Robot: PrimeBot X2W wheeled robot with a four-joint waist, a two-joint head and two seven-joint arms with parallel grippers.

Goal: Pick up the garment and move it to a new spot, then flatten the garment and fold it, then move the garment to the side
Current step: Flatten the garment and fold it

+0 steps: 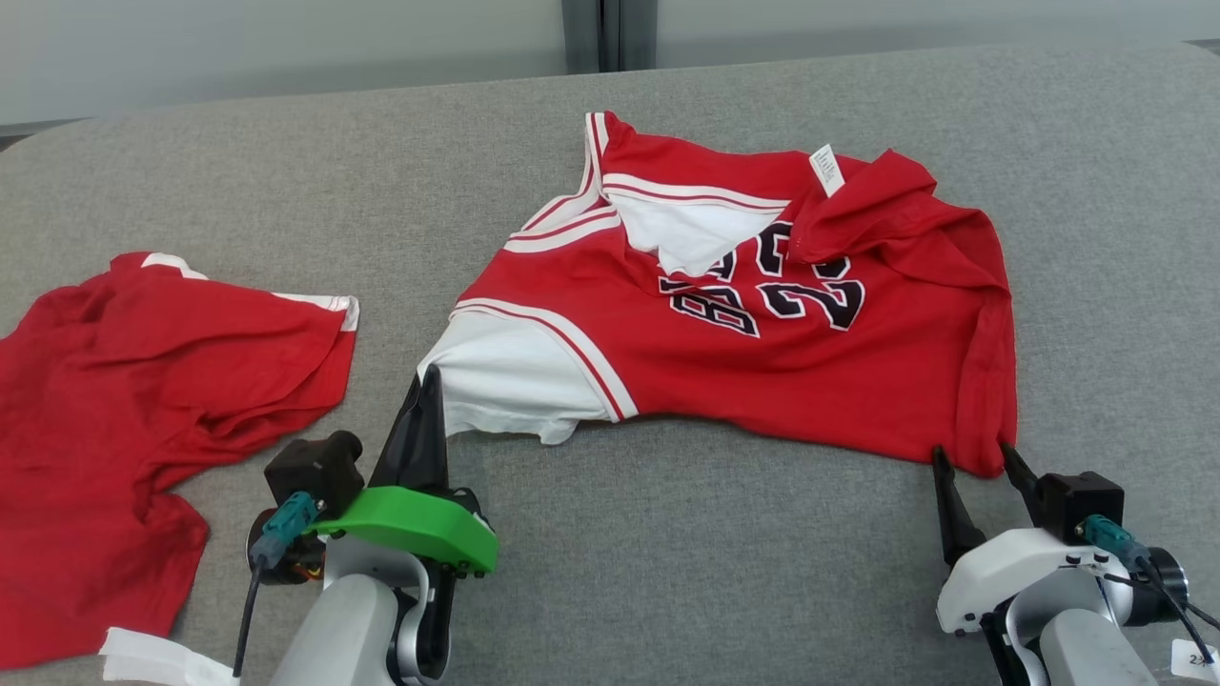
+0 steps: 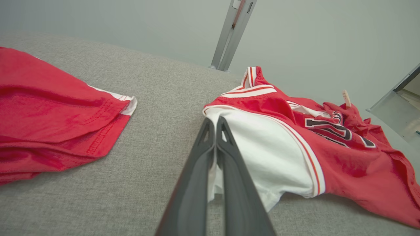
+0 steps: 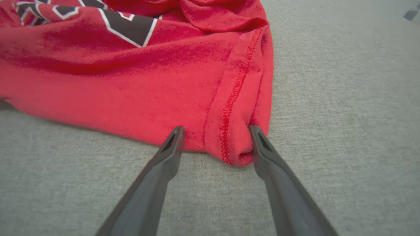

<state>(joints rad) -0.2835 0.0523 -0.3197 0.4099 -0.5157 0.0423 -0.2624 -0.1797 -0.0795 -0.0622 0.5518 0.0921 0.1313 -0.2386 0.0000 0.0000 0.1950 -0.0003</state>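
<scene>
A grey fabric bench [image 1: 667, 534]. Head view: a crumpled red jersey [image 1: 762, 372] with white trim and dark, partly folded digits lies just ahead of the left end effector [image 1: 429, 381] and the right end effector [image 1: 972, 451]. Its white label [image 1: 825, 170] is unreadable. Left wrist view: the left end effector [image 2: 216, 123] is clenched on the white sleeve [image 2: 262, 154]. Right wrist view: the right end effector [image 3: 216, 131] is released, straddling the red hem [image 3: 236, 98].

Pale forearms [image 1: 343, 619], green left wrist collar [image 1: 419, 524] (teal cable plugs [image 1: 286, 519]), long dark fingers [image 1: 419, 438].

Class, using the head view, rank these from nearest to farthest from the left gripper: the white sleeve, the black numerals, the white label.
1. white sleeve, pinched at the tips of the left gripper.
2. black numerals, further right, mid-chest.
3. white label, far upper right.
</scene>
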